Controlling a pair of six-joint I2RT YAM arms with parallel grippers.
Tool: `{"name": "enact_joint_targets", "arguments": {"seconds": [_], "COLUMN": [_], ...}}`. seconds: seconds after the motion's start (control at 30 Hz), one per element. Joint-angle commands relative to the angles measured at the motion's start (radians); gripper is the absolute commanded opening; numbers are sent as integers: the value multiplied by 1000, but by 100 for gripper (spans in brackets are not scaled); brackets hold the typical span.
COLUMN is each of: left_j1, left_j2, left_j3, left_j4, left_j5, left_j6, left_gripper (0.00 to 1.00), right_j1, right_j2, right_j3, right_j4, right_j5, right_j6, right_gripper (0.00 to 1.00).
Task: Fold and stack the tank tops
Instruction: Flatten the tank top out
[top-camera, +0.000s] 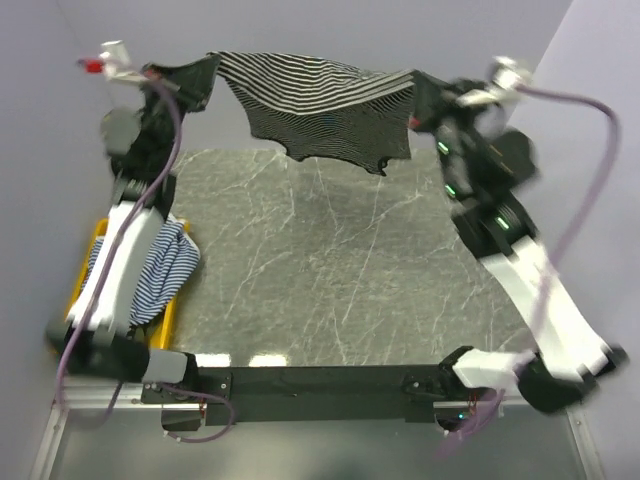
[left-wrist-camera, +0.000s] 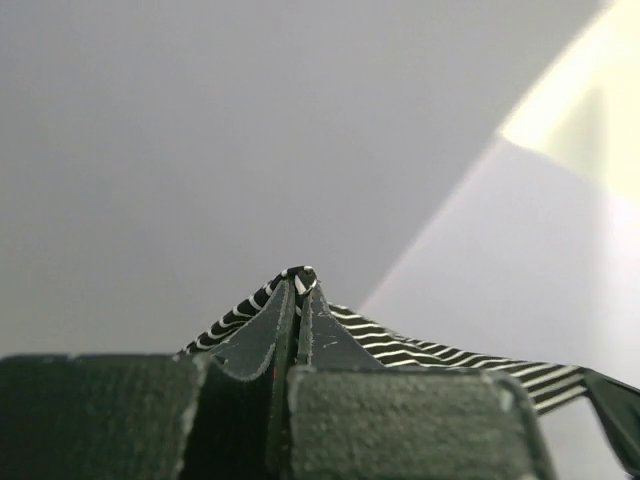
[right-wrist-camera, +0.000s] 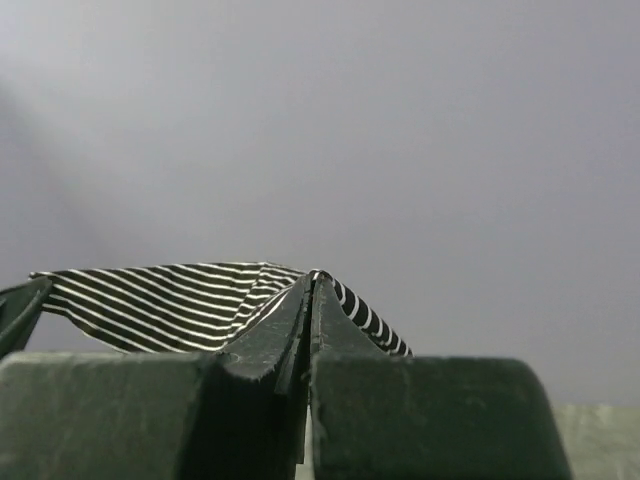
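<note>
A black-and-white striped tank top (top-camera: 320, 105) hangs stretched in the air above the far edge of the dark marble table (top-camera: 320, 270). My left gripper (top-camera: 205, 72) is shut on its left end; the wrist view shows striped fabric (left-wrist-camera: 420, 350) pinched at the fingertips (left-wrist-camera: 300, 285). My right gripper (top-camera: 418, 92) is shut on its right end, with striped cloth (right-wrist-camera: 160, 300) spreading from the fingertips (right-wrist-camera: 315, 280). A blue-and-white striped tank top (top-camera: 165, 265) lies bunched in a yellow bin (top-camera: 90, 255) at the left.
Grey walls close in the back and both sides. The left arm (top-camera: 125, 250) reaches up over the yellow bin. The right arm (top-camera: 500, 230) rises along the table's right edge. A black bar (top-camera: 320, 385) runs along the near edge.
</note>
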Motion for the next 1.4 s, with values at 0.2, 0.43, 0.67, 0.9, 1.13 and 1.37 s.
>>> {"name": "enact_joint_targets", "arguments": {"seconds": [0.2,0.43,0.67,0.9,1.13,1.37], "left_j1": [-60,-63,-63,-34,32,56], "left_j2": [-476,-467,-323,-12,462,329], "left_j3": [-129,-78,-81,116,784,466], "left_j4": [-121,-171,-105,-2,-130,31], "left_j5": [-80,-106,-118,-82,81,129], "left_j6": [36,19,19,13,-44,-95], "left_gripper": [1,0,0,0,1,0], "right_j1": [71,72,48,-180,-292,-319], "right_j2": [-390,-347,-152,267,642,475], "right_j3": [-66,14,95,408,957,563], "right_j4": [-162,-236,-238,-268,-295,-219], "right_j5": [36,35,49,-189,-257,-292], "right_j6": [105,93,24,153,217,257], "right_gripper": [0,0,0,0,0,0]}}
